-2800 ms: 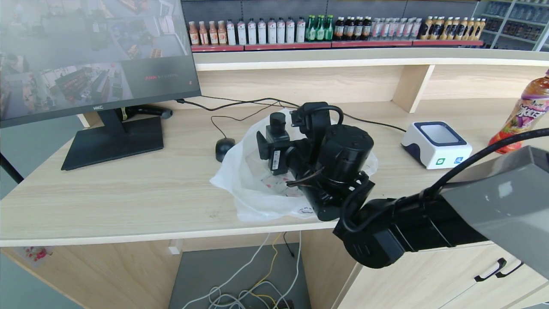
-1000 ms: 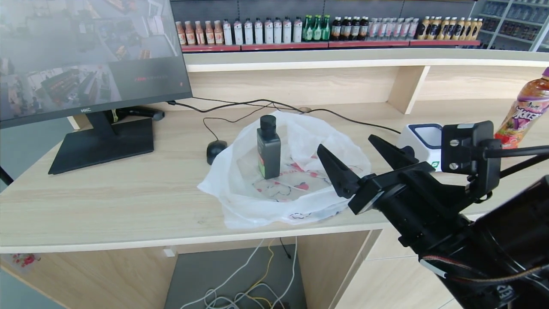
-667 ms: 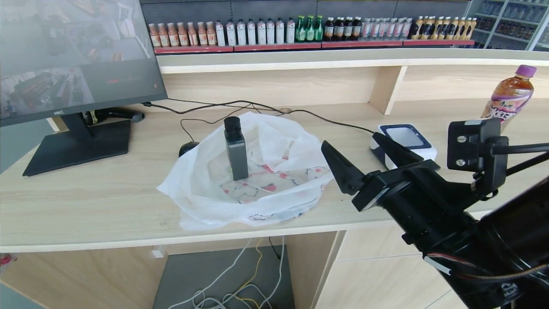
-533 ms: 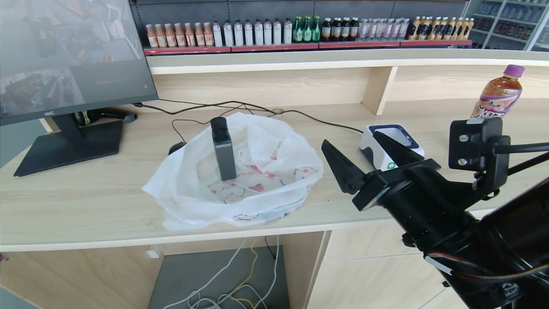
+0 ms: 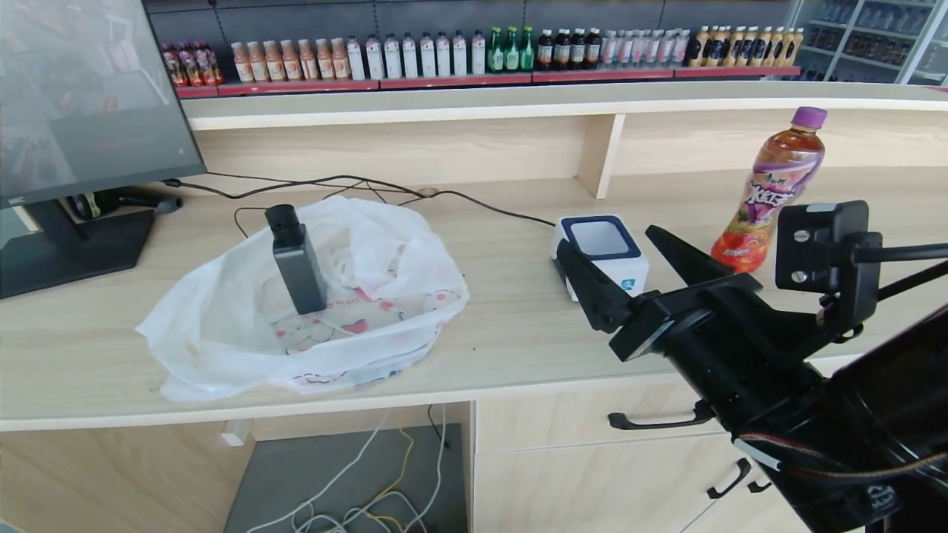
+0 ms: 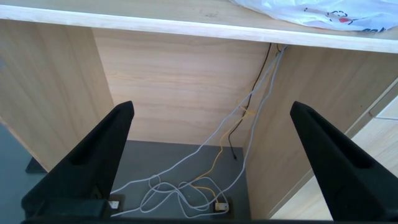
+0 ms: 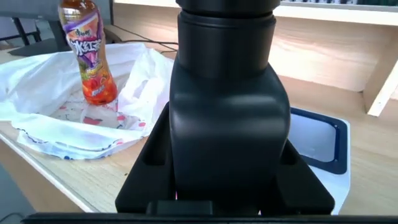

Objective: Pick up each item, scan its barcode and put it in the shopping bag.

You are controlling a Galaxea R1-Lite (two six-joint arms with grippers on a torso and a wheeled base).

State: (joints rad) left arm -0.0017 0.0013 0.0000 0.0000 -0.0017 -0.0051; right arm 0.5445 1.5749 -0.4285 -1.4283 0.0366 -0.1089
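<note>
bagging of the dark bottle [image 5: 296,259] looks done: it stands upright in the shopping bag [image 5: 215,340], left of frame. right claw [image 5: 607,240], wide and empty, sits lower right by the scanner [image 5: 596,231]; next grab is probably the drink bottle [image 5: 770,192], upper right. left claw [image 6: 211,106] wide too.
</note>
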